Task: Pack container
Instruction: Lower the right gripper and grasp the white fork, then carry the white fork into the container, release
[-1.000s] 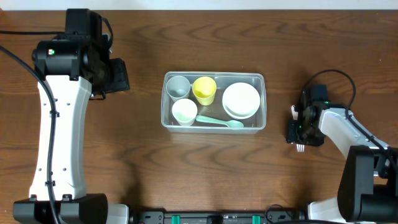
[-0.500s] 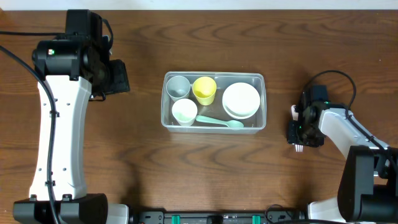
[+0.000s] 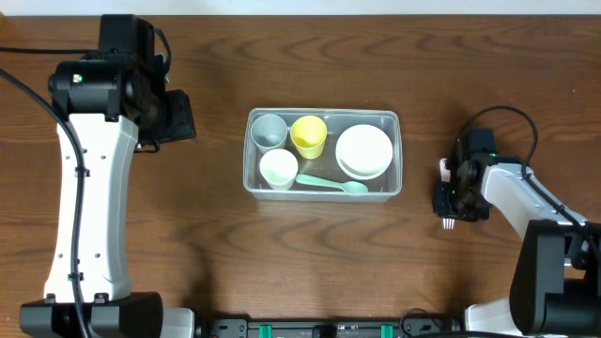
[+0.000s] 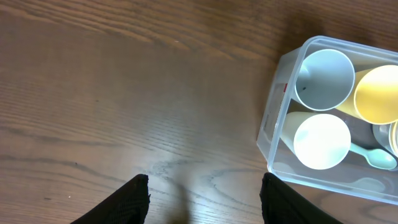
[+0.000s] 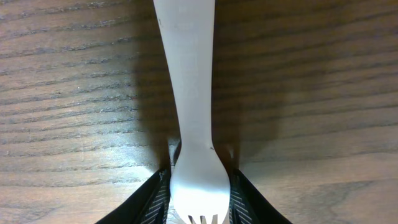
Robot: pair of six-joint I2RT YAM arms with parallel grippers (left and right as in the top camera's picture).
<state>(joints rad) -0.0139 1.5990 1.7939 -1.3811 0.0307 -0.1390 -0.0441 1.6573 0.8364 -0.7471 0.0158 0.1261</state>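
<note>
Grips the white fork (image 5: 186,93) at its neck in the right end effector (image 5: 198,196), narrow, on the surface (image 3: 282,253). Holds the left end effector (image 4: 204,199) wide, empty, beside the container (image 3: 323,112) at mid-surface. Probably picking up; next needs lifting and carrying inside.

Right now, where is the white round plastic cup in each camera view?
Overhead: white round plastic cup, lower-left corner of the clear rectangular plastic container, mid-picture.
Left wrist: lower right, inside that container.
Right wrist: not in it; a white plastic fork shows instead.
Shared landmark: the mint-green plastic spoon beside the cup.
</note>
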